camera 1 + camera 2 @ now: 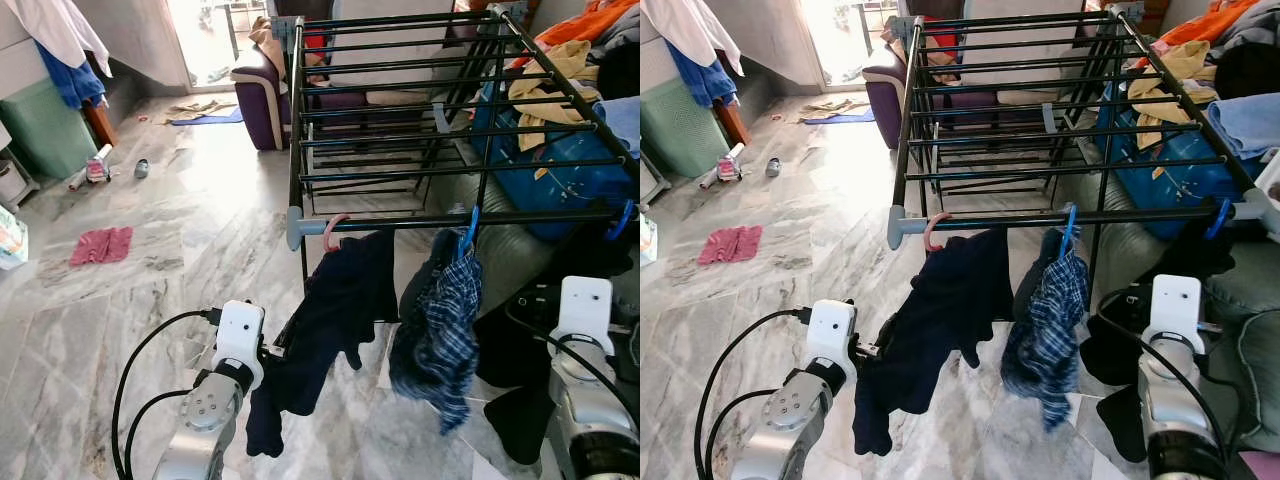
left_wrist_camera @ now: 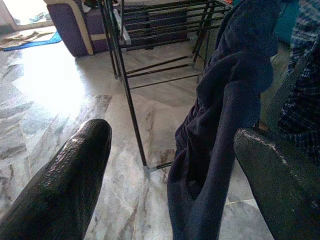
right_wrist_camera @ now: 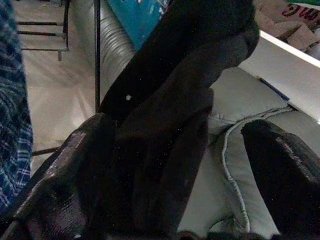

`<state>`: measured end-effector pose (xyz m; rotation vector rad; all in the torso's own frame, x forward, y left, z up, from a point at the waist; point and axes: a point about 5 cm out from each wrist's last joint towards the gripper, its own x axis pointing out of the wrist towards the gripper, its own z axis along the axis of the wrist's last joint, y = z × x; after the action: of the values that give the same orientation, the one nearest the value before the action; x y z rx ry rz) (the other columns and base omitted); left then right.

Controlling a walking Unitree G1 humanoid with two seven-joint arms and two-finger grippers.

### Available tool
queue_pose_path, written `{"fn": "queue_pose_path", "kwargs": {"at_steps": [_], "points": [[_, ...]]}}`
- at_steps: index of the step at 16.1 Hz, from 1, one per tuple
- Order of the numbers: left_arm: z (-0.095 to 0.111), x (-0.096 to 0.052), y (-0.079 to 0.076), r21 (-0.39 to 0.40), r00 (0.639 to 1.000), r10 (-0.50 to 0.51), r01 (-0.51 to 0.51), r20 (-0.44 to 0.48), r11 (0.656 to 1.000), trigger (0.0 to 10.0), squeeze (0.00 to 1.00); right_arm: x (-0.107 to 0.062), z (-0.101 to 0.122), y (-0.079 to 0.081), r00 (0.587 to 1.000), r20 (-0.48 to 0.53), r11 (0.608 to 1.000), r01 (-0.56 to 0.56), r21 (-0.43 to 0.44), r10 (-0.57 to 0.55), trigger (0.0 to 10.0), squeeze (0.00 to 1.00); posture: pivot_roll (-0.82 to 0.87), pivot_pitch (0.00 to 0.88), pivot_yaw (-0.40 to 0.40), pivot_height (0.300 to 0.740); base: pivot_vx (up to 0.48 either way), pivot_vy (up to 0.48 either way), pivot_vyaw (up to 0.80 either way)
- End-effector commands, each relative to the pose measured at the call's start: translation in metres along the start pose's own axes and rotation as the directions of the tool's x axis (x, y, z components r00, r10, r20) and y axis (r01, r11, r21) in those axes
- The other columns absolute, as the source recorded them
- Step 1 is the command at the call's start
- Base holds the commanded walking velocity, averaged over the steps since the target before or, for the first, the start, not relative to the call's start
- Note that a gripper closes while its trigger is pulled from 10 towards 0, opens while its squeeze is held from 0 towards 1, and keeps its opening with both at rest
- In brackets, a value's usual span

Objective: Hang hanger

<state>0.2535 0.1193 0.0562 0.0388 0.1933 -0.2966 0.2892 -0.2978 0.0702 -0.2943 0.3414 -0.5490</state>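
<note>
A black drying rack stands ahead. On its front rail hangs a pink hanger carrying a dark navy garment. Beside it a blue hanger holds a plaid shirt, and another blue hanger with a black garment hangs at the rail's right end. My left gripper is open low beside the navy garment, which hangs between its fingers. My right gripper is open with the black garment draped between its fingers.
A purple sofa stands behind the rack's left end. A blue case and a grey couch sit under and right of the rack. Clothes lie piled on the blue case. A pink cloth lies on the marble floor.
</note>
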Motion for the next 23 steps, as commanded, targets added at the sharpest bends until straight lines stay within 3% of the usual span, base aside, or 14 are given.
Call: {"fn": "queue_pose_path", "kwargs": {"at_steps": [1,4,6,7,8,17,23], "points": [[0.002,-0.001,0.002,0.004,1.0,-0.004,0.004,-0.001,1.0,10.0,0.0,0.006,0.004,0.003,1.0,-0.009,1.0,0.008,0.012,-0.008,10.0,0.89,-0.03,0.0,0.05,0.74,0.0,0.0,0.0],[0.002,-0.003,0.004,0.001,1.0,-0.008,0.008,-0.011,1.0,10.0,0.0,0.014,-0.001,0.007,0.995,-0.102,0.997,0.022,0.075,-0.014,10.0,0.0,0.0,0.007,0.052,0.74,0.0,0.0,0.0],[0.001,-0.005,0.007,0.006,1.0,-0.01,0.01,-0.017,1.0,10.0,0.0,0.016,-0.002,0.01,0.992,-0.127,0.997,0.0,0.081,0.01,10.0,0.0,0.01,0.016,0.059,0.74,0.0,0.0,0.0],[0.0,-0.009,0.011,0.018,1.0,-0.011,0.012,-0.027,1.0,10.0,0.0,0.017,-0.001,0.014,0.99,-0.138,0.994,-0.015,0.108,0.03,0.9,0.0,0.03,0.023,0.07,0.74,0.0,0.0,0.0],[0.0,-0.011,0.015,0.024,0.999,-0.01,0.011,-0.034,1.0,10.0,0.0,0.019,0.0,0.015,0.989,-0.142,0.992,-0.017,0.126,0.035,0.0,0.0,0.03,0.026,0.076,0.74,0.0,0.0,0.0],[0.002,-0.006,0.018,0.044,0.998,-0.028,0.03,-0.048,0.999,10.0,0.0,0.025,0.001,0.005,0.99,-0.141,0.993,0.013,0.119,0.004,0.0,0.0,0.03,0.013,0.104,0.74,0.0,0.0,0.0],[0.002,-0.005,0.017,0.04,0.999,-0.026,0.028,-0.047,0.999,10.0,0.0,0.02,0.005,0.029,0.988,-0.092,0.987,-0.109,0.117,0.12,0.0,0.0,0.02,0.008,0.097,0.74,0.0,0.0,0.0]]}}
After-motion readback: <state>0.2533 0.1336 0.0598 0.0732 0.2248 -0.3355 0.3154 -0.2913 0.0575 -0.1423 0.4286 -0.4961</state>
